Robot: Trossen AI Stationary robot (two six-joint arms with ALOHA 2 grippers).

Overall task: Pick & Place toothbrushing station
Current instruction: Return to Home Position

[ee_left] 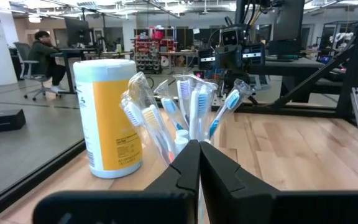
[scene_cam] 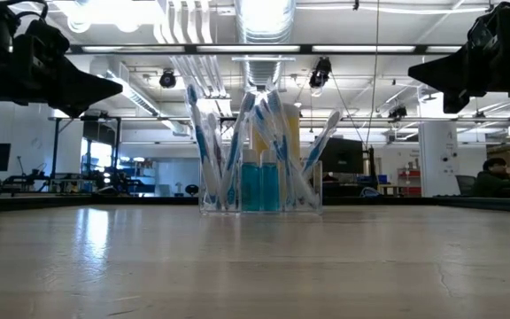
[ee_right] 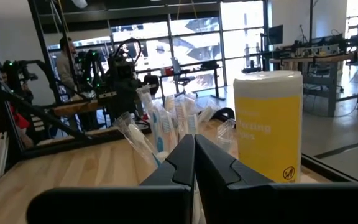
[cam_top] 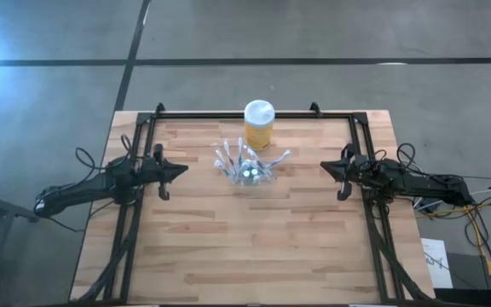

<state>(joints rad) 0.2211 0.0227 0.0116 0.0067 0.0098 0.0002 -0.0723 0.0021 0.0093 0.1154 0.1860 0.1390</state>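
Between closed left tool (cam_top: 184, 168) and closed right tool (cam_top: 323, 167): upright toothbrushing station (cam_top: 247, 175), brushes (cam_top: 225, 159) fanned skyward.

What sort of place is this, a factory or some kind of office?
Probably a robotics lab in an open workshop hall: bare ceiling ducts overhead, a marked concrete floor, equipment benches in the background, and a person seated at a desk.

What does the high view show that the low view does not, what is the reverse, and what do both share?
Only the high view: the whole wooden table and the grey floor around it. Only the low view: the blue bodies of the tubes and a seated person in the room behind. Both: the toothbrushing station, its fanned toothbrushes, and the left gripper and right gripper on either side.
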